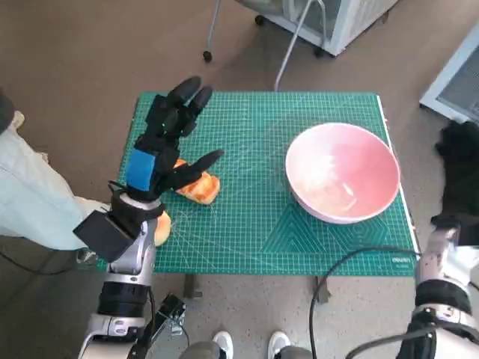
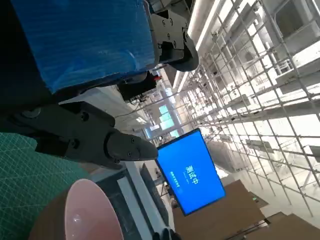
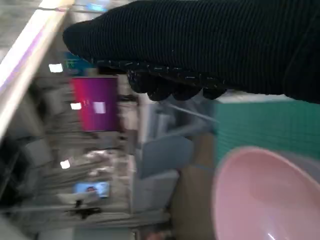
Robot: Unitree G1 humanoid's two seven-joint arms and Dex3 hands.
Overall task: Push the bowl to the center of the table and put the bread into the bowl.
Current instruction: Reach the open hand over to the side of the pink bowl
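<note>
A pink bowl (image 1: 343, 172) sits on the right part of the green mat (image 1: 254, 127), near the table's right edge; it also shows in the left wrist view (image 2: 85, 212) and the right wrist view (image 3: 270, 195). A toasted bread piece (image 1: 202, 187) lies on the left part of the mat. My left hand (image 1: 168, 134) hovers above it, open with fingers spread, holding nothing. Another orange bread piece (image 1: 162, 228) lies partly hidden beside my left forearm. My gloved right hand (image 1: 458, 168) is off the table's right edge, beside the bowl, with nothing seen in it.
A person's pale trouser leg (image 1: 26, 198) stands close to the table's left edge. White furniture and metal legs (image 1: 314, 22) are beyond the far edge. Feet (image 1: 251, 342) and a cable show by the near edge.
</note>
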